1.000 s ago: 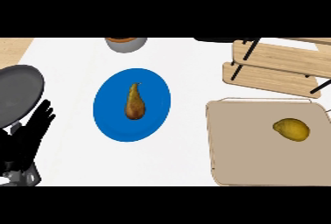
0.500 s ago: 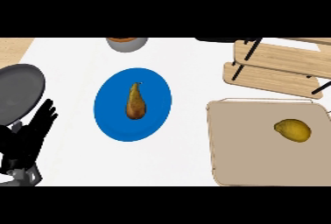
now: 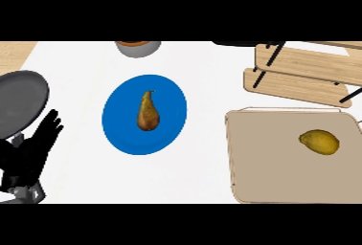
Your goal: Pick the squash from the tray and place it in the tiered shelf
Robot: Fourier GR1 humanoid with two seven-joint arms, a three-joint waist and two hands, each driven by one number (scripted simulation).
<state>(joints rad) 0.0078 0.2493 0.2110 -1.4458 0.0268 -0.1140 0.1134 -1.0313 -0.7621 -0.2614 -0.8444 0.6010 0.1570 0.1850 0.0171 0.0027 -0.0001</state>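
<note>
The squash (image 3: 320, 141), yellow and oval, lies in the tray (image 3: 276, 174), a beige square with a raised rim at the right of the white bench (image 3: 205, 72); it sits in the tray's right half, towards the far side, touching nothing but the tray's floor. Just beyond the tray, at the upper right, stands the shelf (image 3: 304, 62), light wooden boards on thin black legs, with its lower board close to the tray's far rim and nothing on the boards that show. Near the middle of the bench is a blue plate (image 3: 120, 124) with a brown pear (image 3: 147, 112) lying on its centre, stem pointing away from the robot. A grey bowl (image 3: 138, 48) with something brown inside is cut off by the upper edge, beyond the blue plate. At the far left is a dark grey pan (image 3: 21, 100), partly out of view. The left hand (image 3: 32, 155) rests at the lower left, by the grey pan's near rim, well apart from the tray and the squash; its fingers (image 3: 50, 127) are straight, a little apart, pointing up and holding nothing
</note>
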